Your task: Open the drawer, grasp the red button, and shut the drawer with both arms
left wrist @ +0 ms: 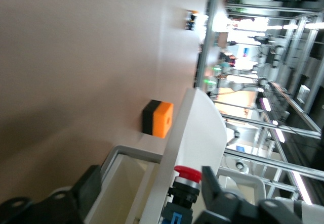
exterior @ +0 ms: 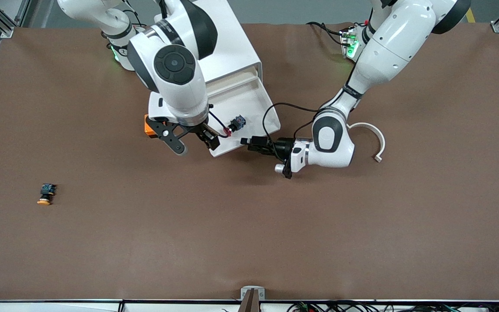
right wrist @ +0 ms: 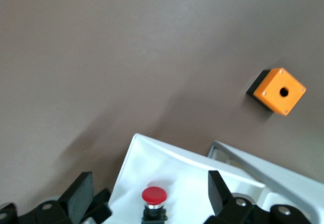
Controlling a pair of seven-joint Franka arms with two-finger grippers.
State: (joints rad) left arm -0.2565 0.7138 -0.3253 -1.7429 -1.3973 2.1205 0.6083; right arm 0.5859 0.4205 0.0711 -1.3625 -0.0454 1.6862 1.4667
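The white drawer point(exterior: 241, 97) stands pulled out of its cabinet point(exterior: 228, 39) toward the front camera. The button point(exterior: 235, 125) lies in it, red cap point(right wrist: 154, 195) showing, close to the drawer's front wall. My right gripper point(exterior: 196, 143) hangs open over the drawer, and in the right wrist view the button sits between and below its fingers point(right wrist: 81, 191). My left gripper point(exterior: 249, 144) is at the drawer's front wall, open. That wall point(left wrist: 169, 183) runs between its fingers point(left wrist: 212, 183), with the button point(left wrist: 187, 176) just inside. Neither gripper holds anything.
An orange box with a hole point(exterior: 147, 125) sits beside the drawer on the right arm's side. An orange-capped button point(exterior: 46, 193) lies nearer the front camera toward the right arm's end. A white curved piece point(exterior: 375, 138) lies by the left arm's wrist.
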